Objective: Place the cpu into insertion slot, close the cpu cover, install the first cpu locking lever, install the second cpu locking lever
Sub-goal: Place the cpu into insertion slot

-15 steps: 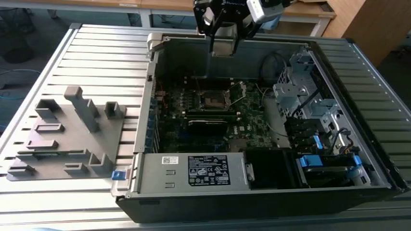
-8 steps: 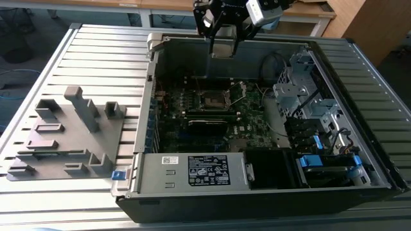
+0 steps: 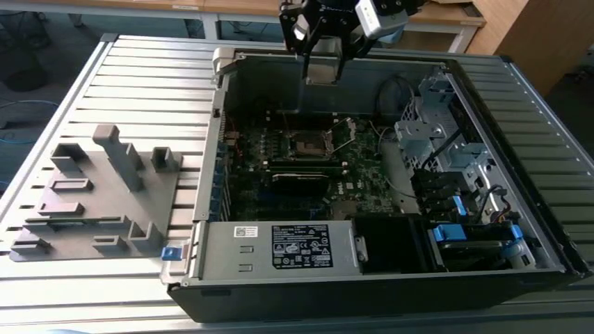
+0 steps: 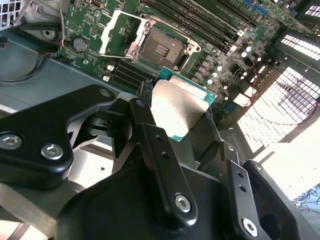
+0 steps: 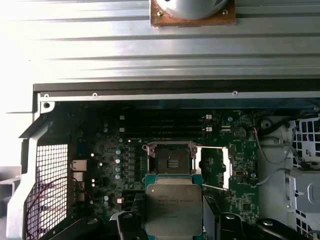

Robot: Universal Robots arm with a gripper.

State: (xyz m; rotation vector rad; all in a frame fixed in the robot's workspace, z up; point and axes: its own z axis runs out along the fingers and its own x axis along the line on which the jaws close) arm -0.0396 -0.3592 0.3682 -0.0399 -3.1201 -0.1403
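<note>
- The cpu (image 5: 173,206), a small flat square chip with a dull silver-grey metal lid on a green edge, is held in the air over the open computer, apart from the board below. It is also seen in the second wrist view (image 4: 181,109) and the exterior view (image 3: 321,72).
- The gripper (image 4: 177,106), black with two narrow fingers, is clamped on the chip's opposite edges. One dark fingertip (image 4: 145,90) presses against one side, and the other is against the far side.
- In the exterior view the gripper (image 3: 321,68) hangs over the far wall of the case, with the chip face toward the camera.
- The insertion slot (image 5: 170,159), a small square black socket with a silvery rim, lies uncovered on the green motherboard with nothing seated in it. It is near the chip in both wrist views (image 4: 162,47).
- The cpu cover (image 5: 216,167), a thin silvery frame plate with a large square window, is swung open and lies just beside the socket (image 4: 116,31).
- A thin metal rod (image 5: 212,188) slants across the board by the open cover.
- Long narrow black memory slots (image 5: 162,122) run along the socket's other side.
- The black computer case (image 3: 371,296) lies open on a grey slatted metal table (image 3: 139,76).
- A grey-labelled metal power supply box (image 3: 278,247) sits at the case's near edge.
- A grey moulded fixture (image 3: 93,188) stands on the table at the exterior view's left, well apart from the gripper.
</note>
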